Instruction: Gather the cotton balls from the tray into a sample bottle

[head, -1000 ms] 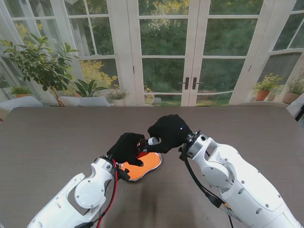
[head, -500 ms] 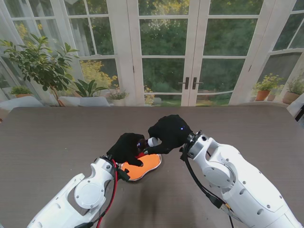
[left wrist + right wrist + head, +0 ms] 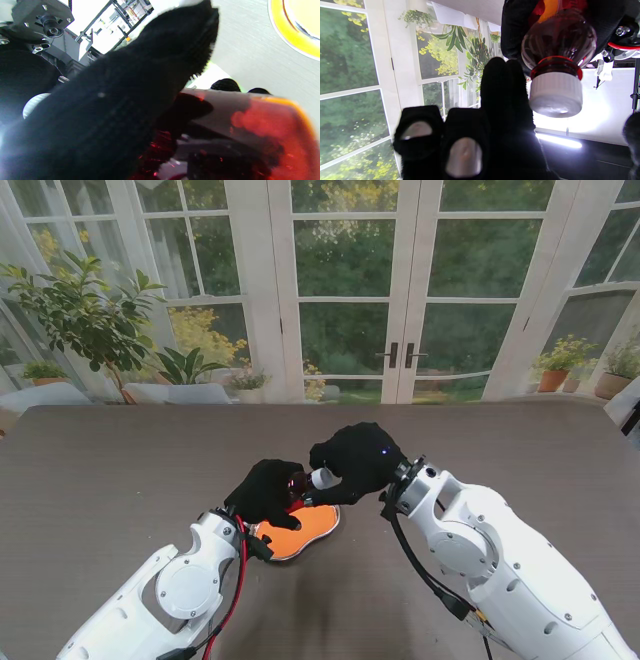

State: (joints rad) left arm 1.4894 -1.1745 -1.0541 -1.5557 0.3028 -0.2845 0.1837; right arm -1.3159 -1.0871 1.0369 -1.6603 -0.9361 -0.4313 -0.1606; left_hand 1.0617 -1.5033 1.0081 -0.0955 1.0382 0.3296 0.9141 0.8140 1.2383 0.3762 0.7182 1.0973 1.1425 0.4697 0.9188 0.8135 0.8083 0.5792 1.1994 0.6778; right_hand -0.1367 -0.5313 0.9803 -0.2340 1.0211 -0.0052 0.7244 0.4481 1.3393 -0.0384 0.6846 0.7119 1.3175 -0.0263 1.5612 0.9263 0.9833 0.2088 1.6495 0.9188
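Your left hand (image 3: 268,491) grips the bottle (image 3: 557,42) just above the orange tray (image 3: 303,528), with the white cap (image 3: 322,478) pointing toward your right hand (image 3: 355,458). That right hand sits at the cap, its fingers (image 3: 505,95) curled beside it; they do not clamp it. The tray lies on the tabletop (image 3: 120,470) under both hands.
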